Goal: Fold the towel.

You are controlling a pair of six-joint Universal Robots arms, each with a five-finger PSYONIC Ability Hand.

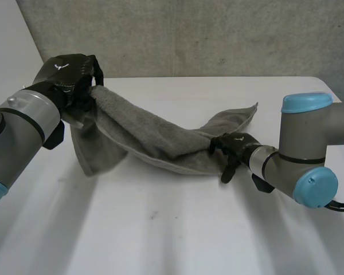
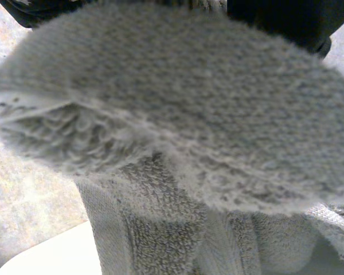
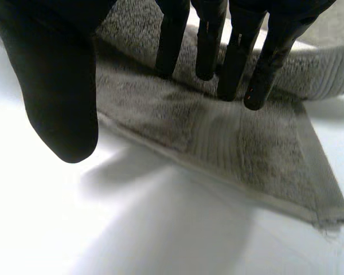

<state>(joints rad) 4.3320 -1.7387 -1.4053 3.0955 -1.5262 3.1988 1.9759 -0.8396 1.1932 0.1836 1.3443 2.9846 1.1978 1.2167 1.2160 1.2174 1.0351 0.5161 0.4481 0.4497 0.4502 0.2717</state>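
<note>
The robot's left hand [image 1: 69, 77] is raised over the far left of the white table [image 1: 189, 229], its fingers curled and clamped on one end of a grey terry towel [image 1: 160, 137]. In the left wrist view the pile bulges over the palm and hangs below it in loose folds.

From that hold the towel sags, then runs in a twisted, half-rolled band across the table toward the right hand [image 1: 235, 148]. That hand is low at the towel's near edge, short of the flat end. Its fingers [image 3: 241, 63] are straight, their tips resting on the cloth. Its thumb [image 3: 63, 103] stands apart over bare table, so nothing is pinched. One towel corner [image 3: 332, 217] lies flat just beyond the fingertips.

The work looks to be early: the cloth is bunched, with no clean fold. The next move probably calls for the right hand to close on that edge, so both hands can stretch the towel flat.
</note>
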